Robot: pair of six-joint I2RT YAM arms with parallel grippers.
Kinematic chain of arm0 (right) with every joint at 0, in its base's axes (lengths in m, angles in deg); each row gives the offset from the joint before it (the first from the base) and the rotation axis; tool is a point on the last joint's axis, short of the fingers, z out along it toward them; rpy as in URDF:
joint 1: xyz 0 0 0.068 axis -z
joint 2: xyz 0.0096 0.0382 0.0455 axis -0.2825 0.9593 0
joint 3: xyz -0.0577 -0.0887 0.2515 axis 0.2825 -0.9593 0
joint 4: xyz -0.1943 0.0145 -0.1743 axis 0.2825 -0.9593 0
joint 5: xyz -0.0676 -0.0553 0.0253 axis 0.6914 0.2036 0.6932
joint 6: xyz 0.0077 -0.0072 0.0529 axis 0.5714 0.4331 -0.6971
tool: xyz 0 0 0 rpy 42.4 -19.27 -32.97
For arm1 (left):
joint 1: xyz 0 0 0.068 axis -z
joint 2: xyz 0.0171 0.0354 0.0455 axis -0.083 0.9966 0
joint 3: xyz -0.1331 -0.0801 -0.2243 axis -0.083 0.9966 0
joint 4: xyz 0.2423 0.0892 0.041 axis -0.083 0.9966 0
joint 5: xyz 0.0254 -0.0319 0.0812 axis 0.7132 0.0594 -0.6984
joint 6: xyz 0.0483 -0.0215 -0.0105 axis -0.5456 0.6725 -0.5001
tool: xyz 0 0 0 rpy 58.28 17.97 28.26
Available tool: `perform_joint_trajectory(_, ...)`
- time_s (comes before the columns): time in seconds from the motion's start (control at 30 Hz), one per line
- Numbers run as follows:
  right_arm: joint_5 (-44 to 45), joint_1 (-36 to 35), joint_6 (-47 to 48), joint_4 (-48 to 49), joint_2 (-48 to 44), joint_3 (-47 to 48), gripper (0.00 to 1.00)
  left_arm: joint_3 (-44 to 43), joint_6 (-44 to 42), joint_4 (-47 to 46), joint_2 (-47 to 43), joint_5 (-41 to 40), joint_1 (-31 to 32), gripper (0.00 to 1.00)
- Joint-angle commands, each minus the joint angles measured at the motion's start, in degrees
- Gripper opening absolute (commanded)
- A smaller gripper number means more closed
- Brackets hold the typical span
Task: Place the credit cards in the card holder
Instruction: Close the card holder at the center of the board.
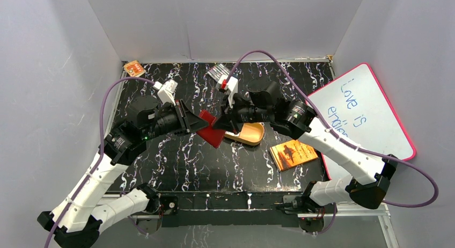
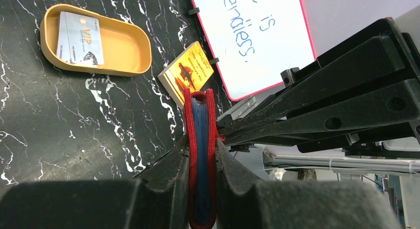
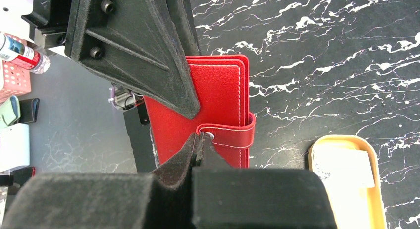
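The whiteboard point(image 1: 375, 135) carries blue handwriting: "Love is endless." The top grey card point(image 2: 79, 38) in the orange tray point(image 2: 128, 49) reads "VIP"; its smaller print is illegible.

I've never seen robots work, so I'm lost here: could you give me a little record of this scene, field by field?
Left gripper: shut on the red folding wallet, held on edge
Right gripper: shut, pinching the wallet's snap tab
Wallet: folded shut
Orange oval tray: holds two pale grey cards
Nearby: orange-brown book, pink-framed whiteboard
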Motion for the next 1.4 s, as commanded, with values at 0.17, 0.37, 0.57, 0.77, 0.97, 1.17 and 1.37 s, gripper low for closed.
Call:
perform_joint_trajectory(0.17,0.8,-2.4,-0.5,3.5,3.9,1.4,0.0,-1.6,4.5,-14.8,-0.3,15.1,1.2,0.0)
perform_joint_trajectory(0.37,1.1,-2.7,-0.4,3.2,4.4,1.6,0.0,-1.6,4.6,-15.7,-0.6,15.9,1.2,0.0)
perform_joint_trajectory(0.57,-0.8,-2.8,0.3,2.4,3.4,1.5,0.0,-1.5,2.2,-11.3,-1.6,10.6,1.2,0.0)
perform_joint_trajectory(0.77,-9.0,-2.7,0.1,0.5,1.5,2.8,0.29,-1.4,0.5,-7.3,-3.0,3.3,1.2,0.0)
perform_joint_trajectory(0.97,-16.8,-2.7,-0.3,-3.0,-2.6,8.5,0.54,-0.8,-0.8,-5.4,-4.0,0.5,1.2,0.0)
perform_joint_trajectory(1.17,5.6,-2.7,0.2,0.1,-11.4,8.3,0.65,2.6,-2.6,-6.4,-7.3,2.6,1.2,0.0)
perform_joint_trajectory(1.37,8.6,-2.8,-0.6,0.0,-14.0,4.6,0.73,4.1,-6.3,-7.1,-11.3,8.0,1.2,0.0)
